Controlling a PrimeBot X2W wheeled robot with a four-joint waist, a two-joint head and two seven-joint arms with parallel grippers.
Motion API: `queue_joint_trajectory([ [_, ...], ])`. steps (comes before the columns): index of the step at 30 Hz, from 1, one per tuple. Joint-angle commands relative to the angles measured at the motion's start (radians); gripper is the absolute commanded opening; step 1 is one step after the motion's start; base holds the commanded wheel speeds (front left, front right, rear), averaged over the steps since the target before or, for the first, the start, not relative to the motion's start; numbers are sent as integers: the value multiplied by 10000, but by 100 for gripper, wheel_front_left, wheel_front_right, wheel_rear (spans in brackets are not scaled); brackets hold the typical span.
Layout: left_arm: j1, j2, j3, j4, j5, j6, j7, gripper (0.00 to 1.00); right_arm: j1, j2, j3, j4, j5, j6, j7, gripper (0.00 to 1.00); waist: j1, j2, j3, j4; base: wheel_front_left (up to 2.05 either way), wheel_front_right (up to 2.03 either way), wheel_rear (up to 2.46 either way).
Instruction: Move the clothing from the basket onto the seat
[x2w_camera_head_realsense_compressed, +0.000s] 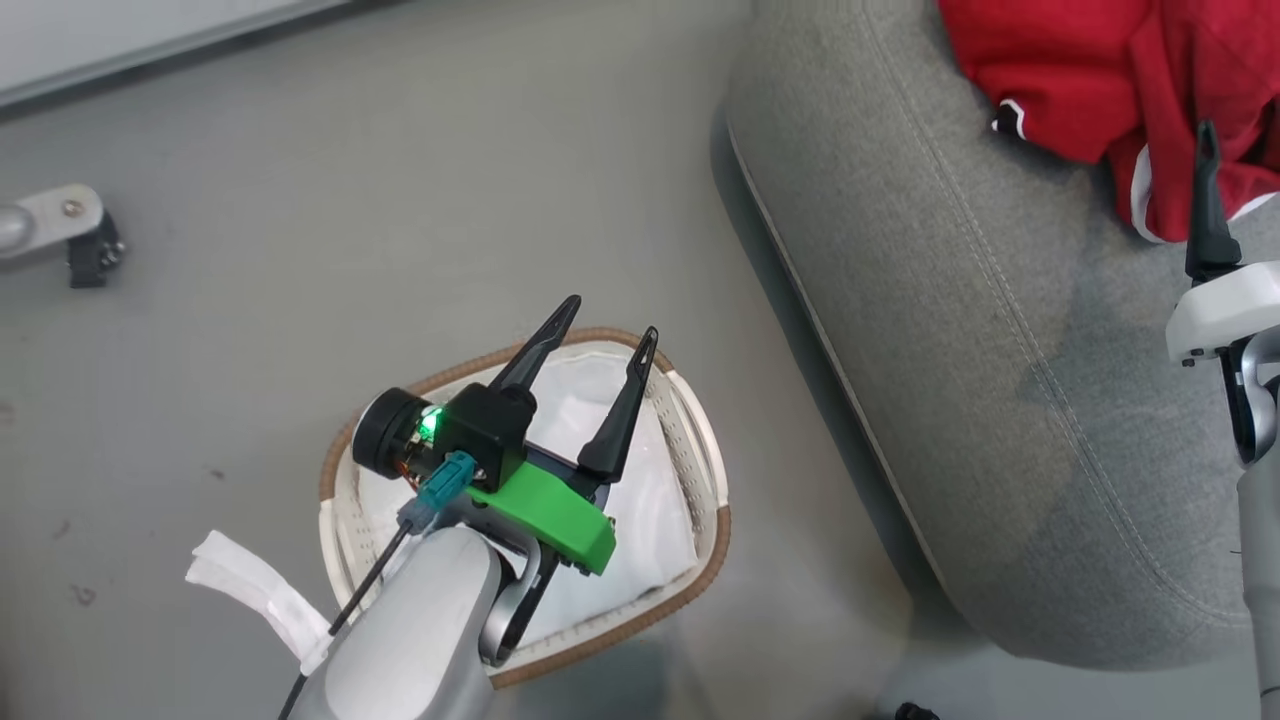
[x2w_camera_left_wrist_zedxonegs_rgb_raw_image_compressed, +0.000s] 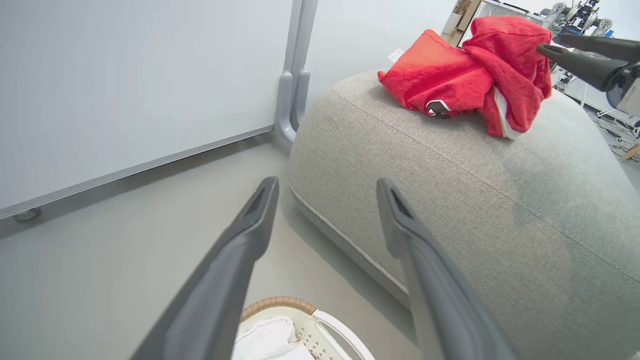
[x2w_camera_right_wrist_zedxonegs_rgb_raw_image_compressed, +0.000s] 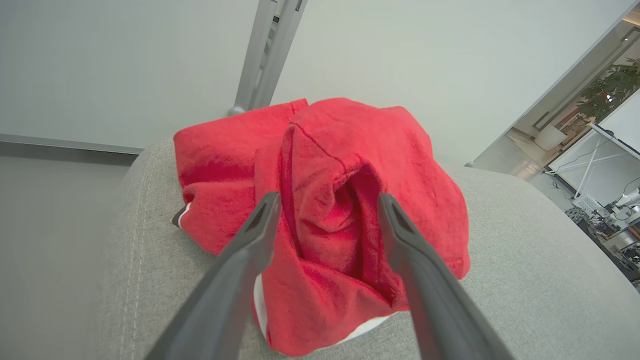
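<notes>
The red clothing (x2w_camera_head_realsense_compressed: 1080, 70) lies crumpled on the grey seat (x2w_camera_head_realsense_compressed: 950, 350), white trim showing at its edge. In the right wrist view my right gripper (x2w_camera_right_wrist_zedxonegs_rgb_raw_image_compressed: 327, 200) is open, its fingers straddling a raised fold of the clothing (x2w_camera_right_wrist_zedxonegs_rgb_raw_image_compressed: 340, 165) on the seat (x2w_camera_right_wrist_zedxonegs_rgb_raw_image_compressed: 525, 260). One right finger (x2w_camera_head_realsense_compressed: 1208, 200) shows at the head view's right edge. My left gripper (x2w_camera_head_realsense_compressed: 605, 335) hangs open and holds nothing above the basket (x2w_camera_head_realsense_compressed: 700, 570), which stands on the floor beside the seat with its white liner showing. The left wrist view shows the left gripper (x2w_camera_left_wrist_zedxonegs_rgb_raw_image_compressed: 327, 184), the basket rim (x2w_camera_left_wrist_zedxonegs_rgb_raw_image_compressed: 280, 302), the clothing (x2w_camera_left_wrist_zedxonegs_rgb_raw_image_compressed: 450, 75) and the right gripper (x2w_camera_left_wrist_zedxonegs_rgb_raw_image_compressed: 552, 44).
A white wall panel with a grey post (x2w_camera_left_wrist_zedxonegs_rgb_raw_image_compressed: 295, 75) runs behind the seat. A grey metal leg with a black foot (x2w_camera_head_realsense_compressed: 70, 230) stands on the floor at far left. A white cloth strip (x2w_camera_head_realsense_compressed: 250, 590) hangs by my left forearm. Equipment (x2w_camera_right_wrist_zedxonegs_rgb_raw_image_compressed: 615, 210) sits beyond the seat.
</notes>
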Motion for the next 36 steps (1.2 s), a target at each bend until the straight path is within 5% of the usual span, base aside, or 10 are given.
queue_joint_trajectory([
  [1,195,-48,149,-45,-127,-43,-3,100,112,-130,110,-132,6,-14,-19,100,0,0,-787,526,0,0,0],
  [11,1054,-309,1741,-232,-320,-54,-3,100,26,-187,908,-336,480,-15,-19,100,0,0,-2182,1586,0,0,0],
  [21,2180,-347,3219,-599,-404,533,-3,100,1130,1008,1058,-449,1134,-15,-21,100,0,0,-3033,2439,0,0,0],
  [29,3188,-351,4169,-1111,-229,1172,-3,100,2421,1658,1285,-1135,1721,-15,-19,100,0,0,-3302,2650,0,0,0],
  [36,3707,-351,4239,-1058,-84,1167,-3,100,3494,1660,1764,-1385,2501,-15,-19,100,0,0,-3558,2648,0,0,0],
])
